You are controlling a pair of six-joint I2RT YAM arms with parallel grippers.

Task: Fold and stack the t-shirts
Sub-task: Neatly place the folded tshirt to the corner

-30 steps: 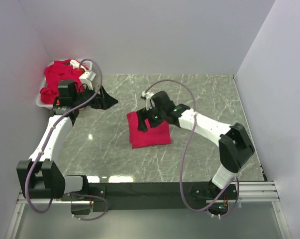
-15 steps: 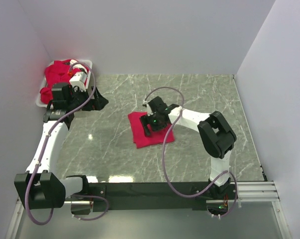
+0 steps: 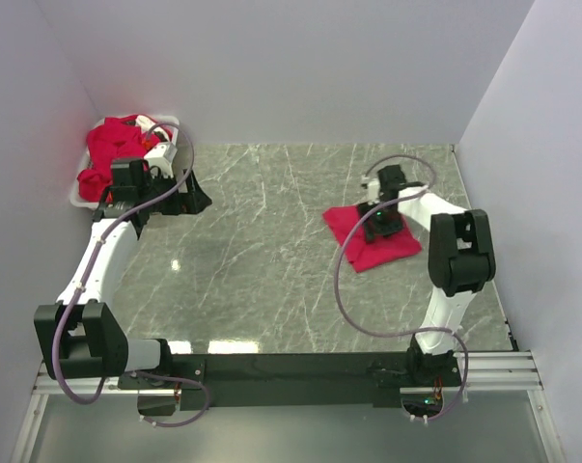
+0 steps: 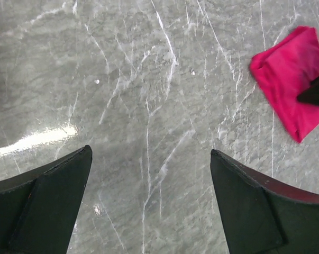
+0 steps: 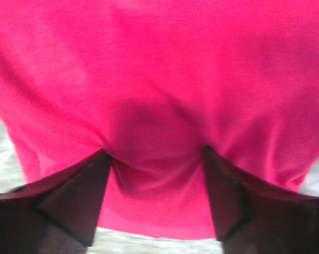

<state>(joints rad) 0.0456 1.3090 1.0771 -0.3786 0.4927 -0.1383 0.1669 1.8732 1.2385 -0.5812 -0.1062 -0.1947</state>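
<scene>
"What are your right fingers doing?"

"My right gripper [image 5: 154, 153] has its fingers [image 5: 69, 206] set partway apart. The tips are pushed down into a folded red t-shirt [image 5: 159, 69], and the cloth puckers up between them. I am pressing on it, with no clamp closed around it."

"Where does that shirt lie?"

"Flat on the marble table [image 3: 271, 280], on the right side toward the far end, turned a little askew."

"And your left?"

"My left gripper [image 4: 149, 151] is spread wide with nothing between the fingers, only bare table beneath. It hangs just beside the white bin [image 3: 76, 198] in the far left corner, where more red t-shirts [image 3: 107, 149] sit in a crumpled heap."
</scene>
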